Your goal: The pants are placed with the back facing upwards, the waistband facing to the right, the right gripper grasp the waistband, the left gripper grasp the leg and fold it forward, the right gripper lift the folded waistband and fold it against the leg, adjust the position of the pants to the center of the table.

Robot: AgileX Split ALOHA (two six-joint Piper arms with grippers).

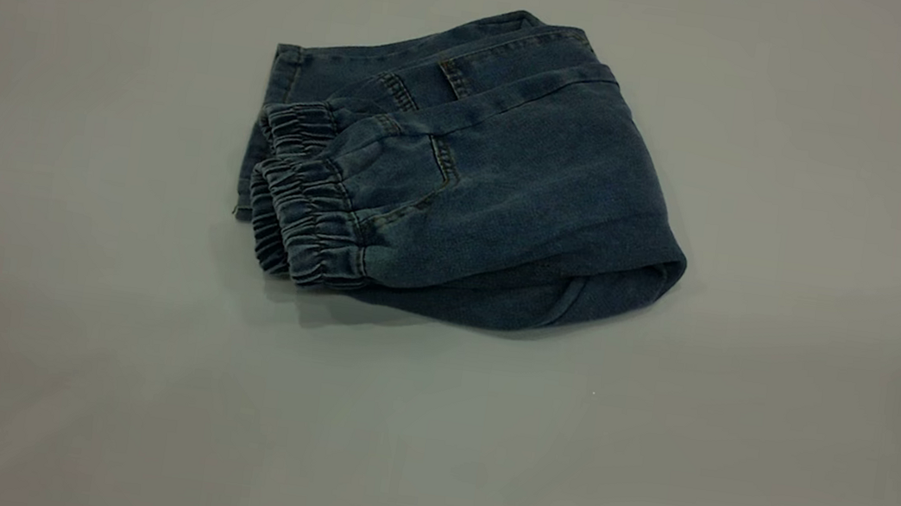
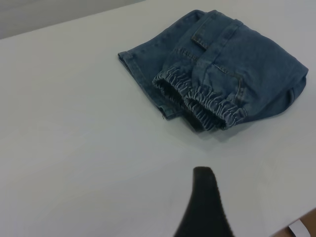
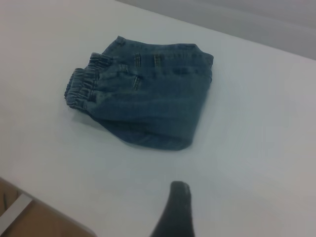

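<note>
Item: faded-blue denim pants point(image 1: 469, 177), folded into a compact bundle, lying near the middle of the plain pale-grey table point(image 1: 58, 323); gathered elastic waistband point(image 1: 302, 220) stacked on the bundle's left edge in the exterior view. Left gripper point(image 2: 205, 197): one dark finger visible, well apart from the bundle, above bare table; jaw state cannot be told. Right gripper point(image 3: 177, 207): likewise withdrawn, state undeterminable. Remaining step, judged: centring; push the bundle's sides evenly so the layers stay stacked.

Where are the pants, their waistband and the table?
pants point(image 1: 530, 176), exterior view, smooth folded denim on top.
waistband point(image 1: 307, 221), exterior view, gathered elastic edge.
table point(image 1: 64, 280), exterior view, bare surface.
</note>
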